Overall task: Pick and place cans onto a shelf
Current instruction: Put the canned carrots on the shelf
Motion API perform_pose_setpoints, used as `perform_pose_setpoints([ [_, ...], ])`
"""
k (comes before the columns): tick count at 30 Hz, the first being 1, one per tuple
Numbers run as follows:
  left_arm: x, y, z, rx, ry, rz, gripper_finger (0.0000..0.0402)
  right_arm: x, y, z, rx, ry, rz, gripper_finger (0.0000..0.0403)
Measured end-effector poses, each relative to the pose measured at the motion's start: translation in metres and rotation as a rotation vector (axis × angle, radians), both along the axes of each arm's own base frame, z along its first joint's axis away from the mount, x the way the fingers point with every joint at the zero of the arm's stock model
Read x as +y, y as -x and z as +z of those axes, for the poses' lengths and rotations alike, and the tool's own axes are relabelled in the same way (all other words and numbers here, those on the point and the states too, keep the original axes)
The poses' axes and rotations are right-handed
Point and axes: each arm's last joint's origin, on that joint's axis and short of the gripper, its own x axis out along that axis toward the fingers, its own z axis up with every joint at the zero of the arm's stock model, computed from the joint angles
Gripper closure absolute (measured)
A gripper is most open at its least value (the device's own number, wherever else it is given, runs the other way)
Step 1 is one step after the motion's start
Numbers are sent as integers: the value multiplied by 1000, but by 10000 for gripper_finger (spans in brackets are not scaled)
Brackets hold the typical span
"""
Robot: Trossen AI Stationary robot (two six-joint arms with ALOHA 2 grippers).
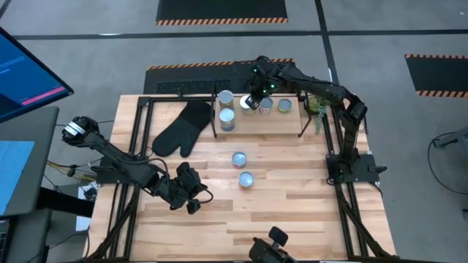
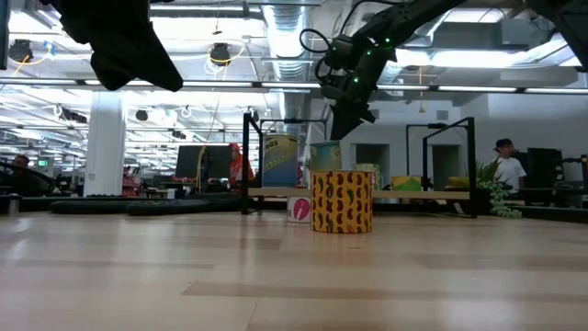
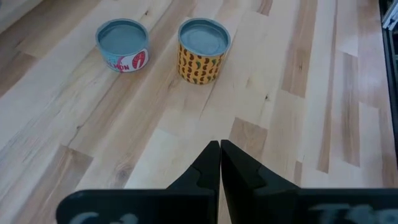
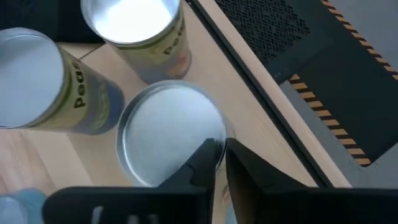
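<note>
The right gripper (image 1: 250, 100) hangs over the shelf (image 1: 285, 124), fingers (image 4: 208, 163) parted only slightly astride the rim of a silver-topped can (image 4: 166, 130) — whether they pinch it I cannot tell. Beside it stand four more cans. Well away, the left gripper (image 3: 220, 163) is clenched empty, two cans (image 3: 203, 50) on the tabletop ahead.

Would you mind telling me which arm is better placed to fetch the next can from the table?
Probably the left: its claw hangs beside the two cans standing on the table, while the right claw is over the shelf.
</note>
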Motion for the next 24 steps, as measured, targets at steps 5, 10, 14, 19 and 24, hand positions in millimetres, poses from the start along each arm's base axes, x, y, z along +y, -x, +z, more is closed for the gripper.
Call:
perform_pose_setpoints([
  [5, 0, 0, 0, -2, 11, 9, 401, -1, 1, 0, 1, 3, 0, 337],
  [10, 0, 0, 0, -5, 13, 10, 401, -4, 1, 1, -6, 22, 4, 336],
  [14, 0, 0, 0, -6, 16, 12, 401, -4, 4, 4, -12, 14, -19, 336],
  [19, 0, 0, 0, -6, 16, 12, 401, 18, 7, 29, -47, 36, 14, 336],
  [24, 0, 0, 0, -5, 16, 12, 402, 55, 11, 50, -42, -2, 67, 336],
])
